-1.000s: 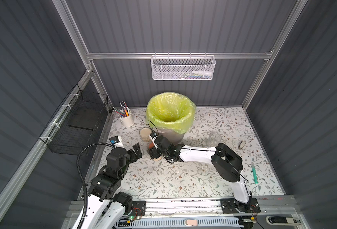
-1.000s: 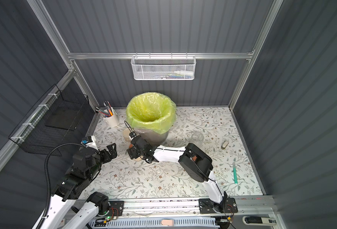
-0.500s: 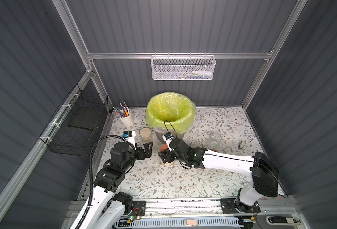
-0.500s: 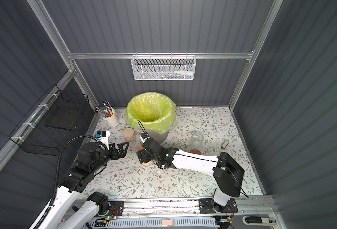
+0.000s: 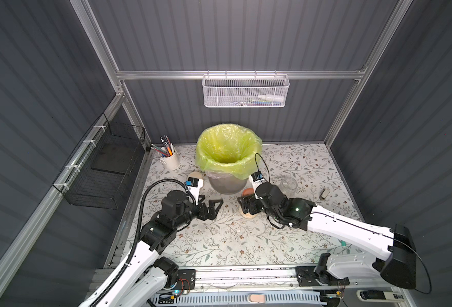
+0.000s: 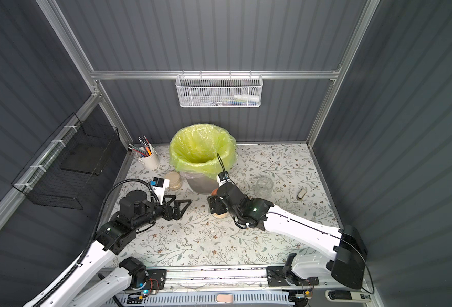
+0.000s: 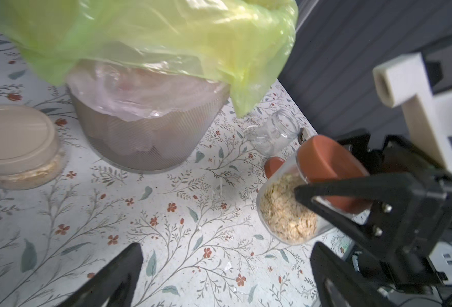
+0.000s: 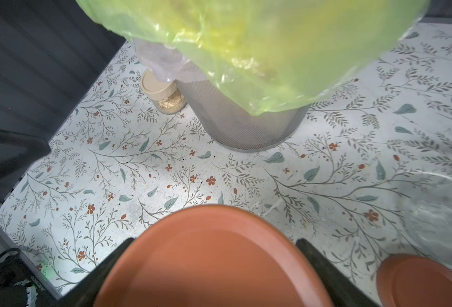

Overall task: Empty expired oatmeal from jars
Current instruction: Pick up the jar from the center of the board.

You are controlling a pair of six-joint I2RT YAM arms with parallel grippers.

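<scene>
- Right gripper [image 5: 247, 206] is clamped on the terracotta-lid jar [image 7: 307, 191], with 1 finger on each side of the lid end and the jaws partly closed around it.
- I see that jar tilted, with its lid [image 8: 214, 265] on, just in front of the bin [image 5: 226, 184] on the right-arm side. I can't tell if its base touches the table [image 5: 219, 239].
- Oatmeal [image 7: 286, 215] is heaped in the low end of the held jar.
- Left gripper [image 5: 211, 209] is spread wide and holds nothing. It is in front of the bin on the left-arm side, pointed at the held jar and apart from it.
- Cream-lid jar [image 6: 173, 180] is upright and closed, with oatmeal in the bottom, just beside the bin on the left-arm side.
- Empty jar [image 5: 288, 185] is upright with no lid, near the bin on the right-arm side.
- Loose terracotta lid [image 8: 419, 281] lies flat on the table on the right-arm side, just beside the empty jar.
</scene>
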